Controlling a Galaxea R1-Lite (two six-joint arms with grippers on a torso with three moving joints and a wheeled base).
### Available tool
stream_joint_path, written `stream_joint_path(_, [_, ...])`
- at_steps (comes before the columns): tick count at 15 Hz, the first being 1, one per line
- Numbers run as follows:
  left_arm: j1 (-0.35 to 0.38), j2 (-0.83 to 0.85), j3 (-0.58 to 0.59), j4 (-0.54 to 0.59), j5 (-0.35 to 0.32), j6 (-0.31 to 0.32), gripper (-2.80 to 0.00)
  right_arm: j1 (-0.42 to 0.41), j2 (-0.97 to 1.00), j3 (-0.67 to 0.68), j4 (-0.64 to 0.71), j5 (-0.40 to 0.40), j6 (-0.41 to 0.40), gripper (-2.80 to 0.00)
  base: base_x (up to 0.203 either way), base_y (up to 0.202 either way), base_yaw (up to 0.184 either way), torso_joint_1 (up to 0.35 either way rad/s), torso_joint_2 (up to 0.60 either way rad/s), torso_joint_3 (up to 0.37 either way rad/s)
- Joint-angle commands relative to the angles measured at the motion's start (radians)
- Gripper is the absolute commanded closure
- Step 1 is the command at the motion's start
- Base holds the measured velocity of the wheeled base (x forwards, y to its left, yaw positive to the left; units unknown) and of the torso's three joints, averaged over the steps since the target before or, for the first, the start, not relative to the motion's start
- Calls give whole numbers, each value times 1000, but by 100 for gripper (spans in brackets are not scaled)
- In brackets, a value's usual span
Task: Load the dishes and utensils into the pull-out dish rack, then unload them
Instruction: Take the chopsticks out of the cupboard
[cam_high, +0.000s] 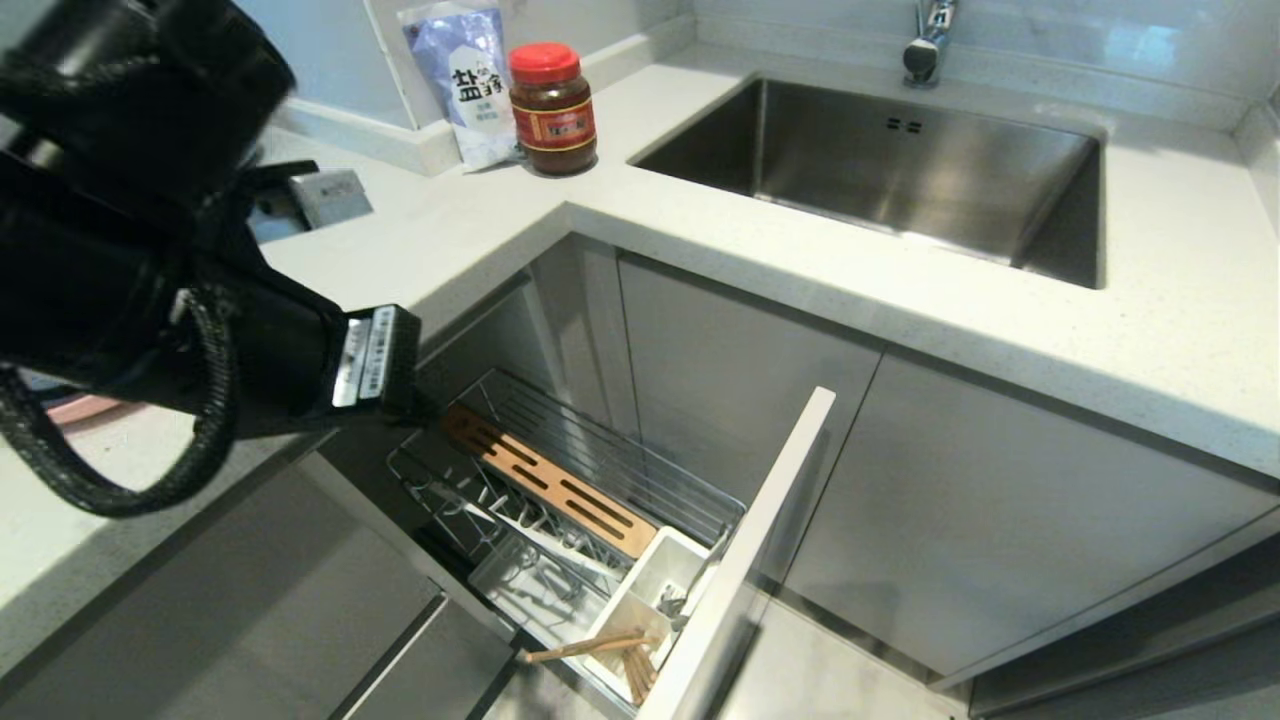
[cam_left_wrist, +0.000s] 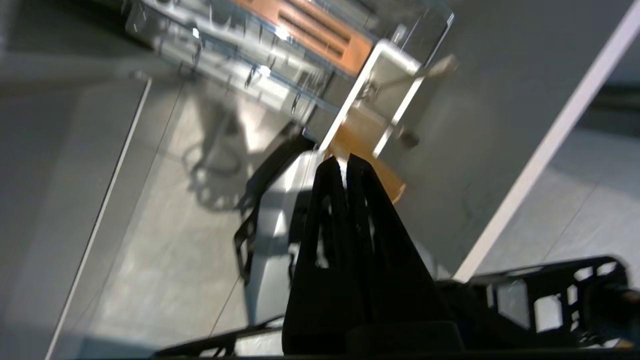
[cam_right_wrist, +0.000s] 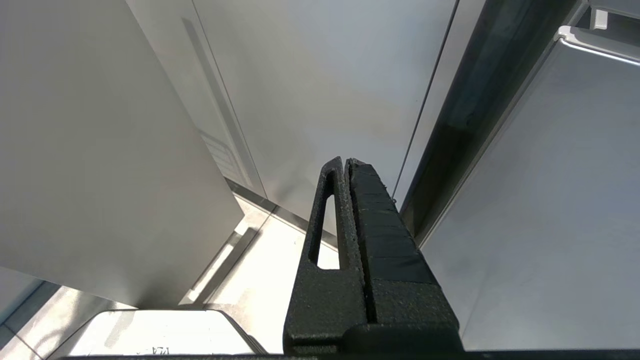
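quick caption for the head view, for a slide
Left arm above the pulled-out dish rack, chopsticks in its cutlery cup.

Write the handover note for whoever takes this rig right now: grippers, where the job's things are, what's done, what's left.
Left gripper: shut, empty, above the pulled-out rack, near the cutlery cup.
Right gripper: shut, empty, parked low beside cabinet fronts, out of the head view.
Chopsticks: in the cup's near end, one lying tilted across the rim. A metal utensil, likely the spoon, sits in the cup's far end.
Plate and bowl: not in the rack; a pink edge shows on the counter behind the left arm, likely the bowl.
Done: rack open, utensils in.
Left: whether this is loading or unloading cannot be told; check before moving on.
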Motion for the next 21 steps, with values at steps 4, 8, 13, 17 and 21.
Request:
stream_joint_path(4, [-12,191,11,63,-27,2,0,1,-4,2,-1,0,0,0,0,0,0,0,0,0])
stream_joint_path(8, [15,293,-3,97,-134,53,0,1,-4,2,0,0,0,0,0,0,0,0,0,0])
stream_joint_path(13, [26,441,-15,88,-171,56,-280,0,-4,2,0,0,0,0,0,0,0,0,0,0])
stream_joint_path(17, [51,517,-40,94,-229,94,-280,0,-4,2,-1,0,0,0,0,0,0,0,0,0])
stream_joint_path(21, [59,574,-55,139,-265,115,-280,1,-4,2,-1,0,0,0,0,0,0,0,0,0])
